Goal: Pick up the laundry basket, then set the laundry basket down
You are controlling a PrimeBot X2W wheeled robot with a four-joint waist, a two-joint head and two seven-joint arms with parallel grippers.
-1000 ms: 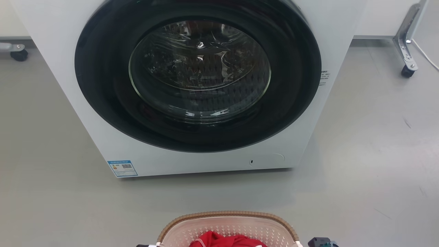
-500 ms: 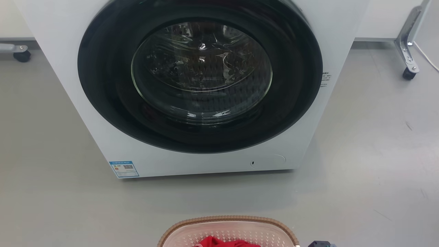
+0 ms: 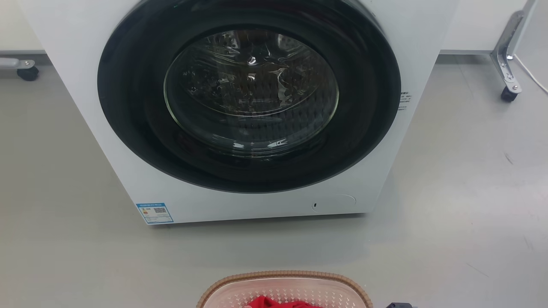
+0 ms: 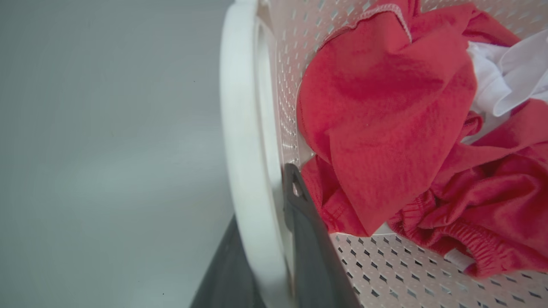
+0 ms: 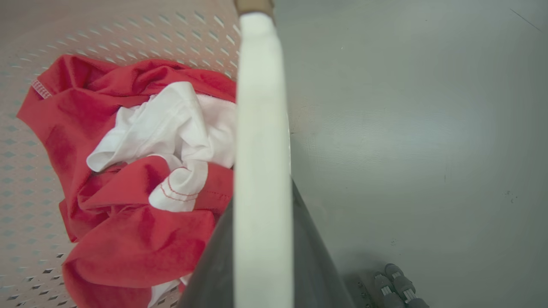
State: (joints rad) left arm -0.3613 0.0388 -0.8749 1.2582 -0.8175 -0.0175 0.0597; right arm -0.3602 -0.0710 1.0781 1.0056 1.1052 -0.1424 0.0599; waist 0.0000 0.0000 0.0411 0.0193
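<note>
The laundry basket point(image 3: 284, 274), cream with a brown woven-look rim, lies at the bottom edge of the head view, in front of the washing machine. Red cloth point(image 3: 265, 303) lies in it. In the left wrist view my left gripper point(image 4: 263, 196) is shut on the basket's white side handle point(image 4: 242, 128), one dark finger on each side. Red and white laundry point(image 4: 385, 128) lies against the perforated wall point(image 4: 385, 273). In the right wrist view my right gripper point(image 5: 261, 196) is shut on the other white handle point(image 5: 261, 107). I cannot tell whether the basket is off the floor.
A white front-loading washing machine point(image 3: 257, 207) with its dark round door point(image 3: 250, 94) shut stands close behind the basket. Metal legs on casters stand at the back right point(image 3: 508, 68) and back left point(image 3: 23, 70). Grey floor point(image 3: 462, 214) surrounds everything.
The whole head picture has shifted slightly. The basket now sits lower in it, with less red cloth showing. The dark gripper parts beside the basket have slid towards the bottom edge.
</note>
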